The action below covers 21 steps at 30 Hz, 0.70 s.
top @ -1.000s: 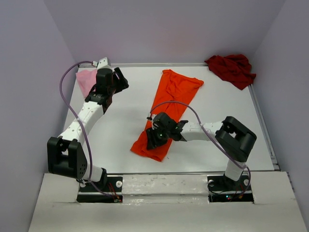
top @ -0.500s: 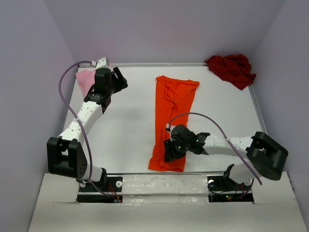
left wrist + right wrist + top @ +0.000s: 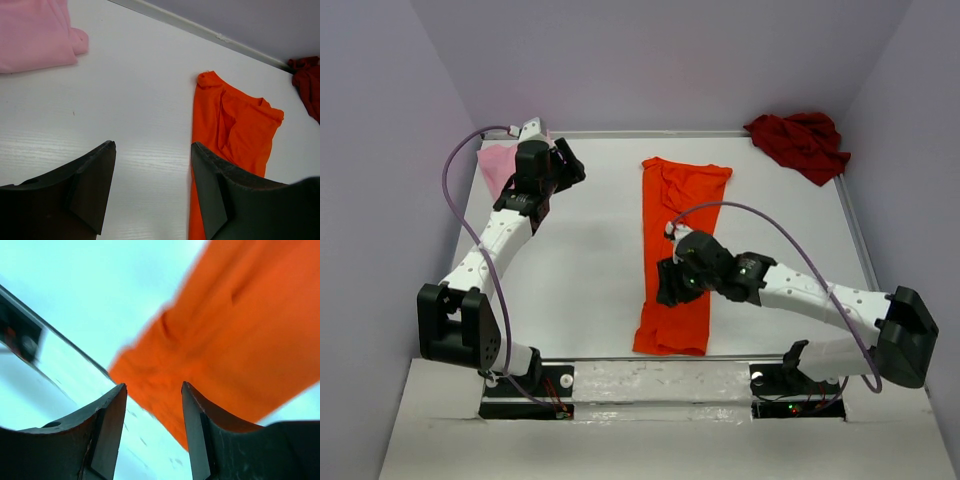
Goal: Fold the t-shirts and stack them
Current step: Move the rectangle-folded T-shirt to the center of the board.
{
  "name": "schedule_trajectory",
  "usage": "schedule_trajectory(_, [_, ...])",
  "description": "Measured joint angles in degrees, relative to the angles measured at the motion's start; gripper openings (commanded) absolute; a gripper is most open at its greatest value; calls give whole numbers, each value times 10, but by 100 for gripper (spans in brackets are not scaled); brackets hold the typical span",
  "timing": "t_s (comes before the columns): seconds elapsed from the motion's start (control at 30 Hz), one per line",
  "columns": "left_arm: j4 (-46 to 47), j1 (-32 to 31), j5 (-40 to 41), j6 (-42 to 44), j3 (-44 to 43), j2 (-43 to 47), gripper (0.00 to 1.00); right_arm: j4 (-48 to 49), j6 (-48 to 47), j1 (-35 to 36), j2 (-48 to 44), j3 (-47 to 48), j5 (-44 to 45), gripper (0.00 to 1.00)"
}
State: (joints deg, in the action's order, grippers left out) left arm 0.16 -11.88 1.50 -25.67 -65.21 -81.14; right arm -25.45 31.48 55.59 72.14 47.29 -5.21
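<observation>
The bright orange t-shirt (image 3: 678, 250) lies as a long narrow strip down the middle of the table, its near end close to the front edge. My right gripper (image 3: 668, 288) hovers over its lower half; in the right wrist view the gripper (image 3: 154, 387) is open, with nothing between the fingers and the blurred orange t-shirt (image 3: 225, 335) below. The light pink t-shirt (image 3: 498, 166) sits folded at the far left. My left gripper (image 3: 570, 165) is beside it and stands open (image 3: 152, 145) over bare table. The dark red t-shirt (image 3: 800, 142) lies crumpled at the far right corner.
White table (image 3: 580, 270) with purple walls on three sides. A raised rail (image 3: 865, 250) runs along the right edge. The left wrist view shows the pink t-shirt (image 3: 35, 35) at top left and the orange t-shirt (image 3: 235, 125) to the right.
The orange t-shirt swung from a slant to lie straight and slid toward the front edge with the right gripper. The right gripper then drew back toward the shirt's middle. The left arm stayed still.
</observation>
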Motion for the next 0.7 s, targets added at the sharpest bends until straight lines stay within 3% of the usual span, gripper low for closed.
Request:
schedule_trajectory(0.2, [5, 0, -11, -2, 4, 0, 71, 28, -70, -13, 85, 213, 101, 54])
schedule_trajectory(0.33, [8, 0, -27, -3, 10, 0, 71, 105, -95, -103, 169, 275, 101, 53])
schedule_trajectory(0.5, [9, 0, -35, -3, 10, 0, 71, 121, -114, -211, 368, 423, 97, 53])
schedule_trajectory(0.7, [11, 0, -44, -4, 10, 0, 71, 106, -137, -263, 520, 570, 75, 53])
